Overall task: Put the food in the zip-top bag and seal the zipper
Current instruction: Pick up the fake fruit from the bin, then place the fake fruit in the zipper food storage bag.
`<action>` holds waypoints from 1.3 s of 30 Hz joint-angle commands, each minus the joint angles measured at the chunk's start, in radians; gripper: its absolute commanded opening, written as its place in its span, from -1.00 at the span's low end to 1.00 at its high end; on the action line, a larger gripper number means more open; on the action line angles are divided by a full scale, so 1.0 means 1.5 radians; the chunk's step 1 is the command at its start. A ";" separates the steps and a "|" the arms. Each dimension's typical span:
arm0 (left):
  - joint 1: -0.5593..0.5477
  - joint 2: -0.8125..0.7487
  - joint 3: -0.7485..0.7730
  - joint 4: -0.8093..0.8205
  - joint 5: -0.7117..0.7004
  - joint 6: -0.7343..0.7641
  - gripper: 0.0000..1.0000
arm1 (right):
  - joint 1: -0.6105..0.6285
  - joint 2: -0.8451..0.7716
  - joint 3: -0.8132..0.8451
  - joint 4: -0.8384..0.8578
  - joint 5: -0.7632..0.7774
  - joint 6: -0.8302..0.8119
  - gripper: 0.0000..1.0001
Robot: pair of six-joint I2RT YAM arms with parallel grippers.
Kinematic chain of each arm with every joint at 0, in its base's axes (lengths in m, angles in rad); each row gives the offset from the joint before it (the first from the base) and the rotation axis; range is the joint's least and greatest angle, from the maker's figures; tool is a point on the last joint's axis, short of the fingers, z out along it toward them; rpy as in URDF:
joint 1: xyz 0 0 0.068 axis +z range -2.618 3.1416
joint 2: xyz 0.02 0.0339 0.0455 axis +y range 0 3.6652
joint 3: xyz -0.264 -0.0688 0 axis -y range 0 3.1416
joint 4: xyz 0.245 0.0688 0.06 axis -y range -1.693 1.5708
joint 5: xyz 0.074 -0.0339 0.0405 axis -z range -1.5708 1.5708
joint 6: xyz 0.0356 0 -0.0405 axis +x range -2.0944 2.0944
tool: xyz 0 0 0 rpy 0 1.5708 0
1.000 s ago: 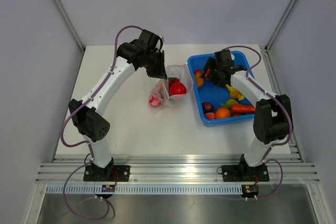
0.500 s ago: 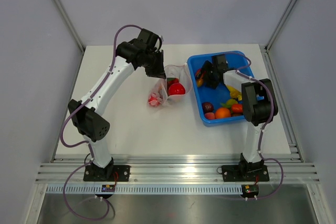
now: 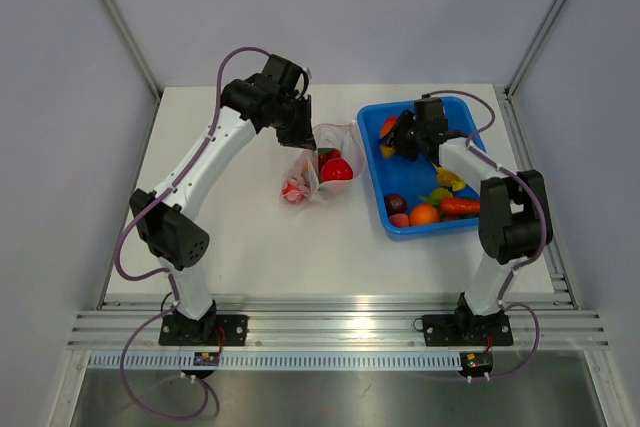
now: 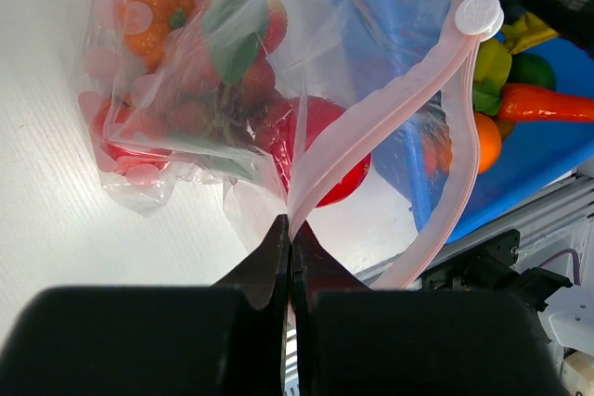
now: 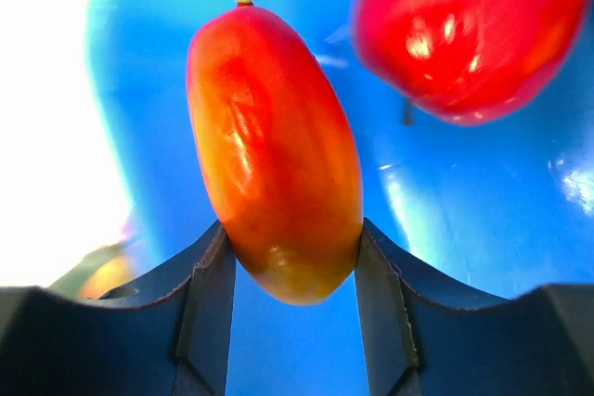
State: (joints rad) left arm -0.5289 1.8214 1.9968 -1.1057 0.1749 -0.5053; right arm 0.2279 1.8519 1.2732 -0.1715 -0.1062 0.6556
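The zip-top bag (image 3: pixel 322 163) lies mid-table, clear with pink dots (image 4: pixel 139 62), holding several toy fruits, a red one (image 4: pixel 329 150) nearest its mouth. My left gripper (image 4: pixel 290 229) is shut on the pink zipper (image 4: pixel 371 122) strip, holding the mouth up and open; a white slider (image 4: pixel 478 14) sits at the strip's end. In the top view the left gripper (image 3: pixel 305 142) hangs at the bag's left rim. My right gripper (image 5: pixel 290 266) is inside the blue tray (image 5: pixel 464 210), both fingers pressed against an elongated orange-red fruit (image 5: pixel 274 146). Another red fruit (image 5: pixel 464 25) lies beyond it.
The blue tray (image 3: pixel 432 231) stands right of the bag and holds more food: an orange (image 3: pixel 424 215), a carrot (image 3: pixel 462 206), a dark purple piece (image 3: pixel 396 203) and yellow-green pieces (image 3: pixel 446 179). The right gripper (image 3: pixel 393 139) is at its far left corner.
The right gripper has narrowed its fingers onto the orange-red fruit at the tray's far left corner. The left arm and the bag have stayed put.
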 commanded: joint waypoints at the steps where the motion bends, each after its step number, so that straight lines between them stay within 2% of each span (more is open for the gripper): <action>1: 0.004 -0.006 0.009 0.015 -0.011 0.007 -1.00 | -0.002 -0.143 -0.009 -0.023 0.018 -0.049 -0.49; 9: 0.004 -0.011 0.000 0.020 -0.008 0.004 -1.00 | 0.006 -0.333 -0.039 -0.122 0.023 -0.112 -0.49; 15: 0.004 -0.019 -0.009 0.024 -0.014 0.000 -1.00 | 0.105 -0.429 -0.005 -0.202 0.062 -0.144 -0.47; 21: 0.004 -0.022 -0.016 0.033 -0.008 -0.006 -1.00 | 0.224 -0.407 0.020 -0.205 0.062 -0.143 -0.47; 31: 0.004 -0.027 0.010 0.017 -0.003 -0.005 -1.00 | 0.270 -0.280 0.083 -0.172 0.018 -0.148 -0.41; 33: 0.004 -0.028 0.033 0.011 0.001 -0.005 -1.00 | 0.272 -0.238 0.117 -0.192 0.005 -0.157 -0.10; 34: 0.003 -0.029 0.038 0.008 0.002 -0.006 -1.00 | 0.272 -0.223 0.136 -0.213 0.002 -0.165 0.24; 35: 0.003 -0.031 0.043 0.008 0.002 -0.004 -1.00 | 0.272 -0.211 0.153 -0.258 0.005 -0.172 0.41; 36: 0.003 -0.034 0.043 0.010 0.002 -0.004 -1.00 | 0.273 -0.206 0.170 -0.273 0.027 -0.179 0.54; 39: 0.003 -0.036 0.042 0.010 0.004 -0.002 -1.00 | 0.272 -0.241 0.146 -0.262 0.062 -0.192 0.73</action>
State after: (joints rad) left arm -0.5289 1.8202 2.0155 -1.1057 0.1719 -0.5060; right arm 0.6273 1.5455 1.4567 -0.5327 -0.0628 0.4129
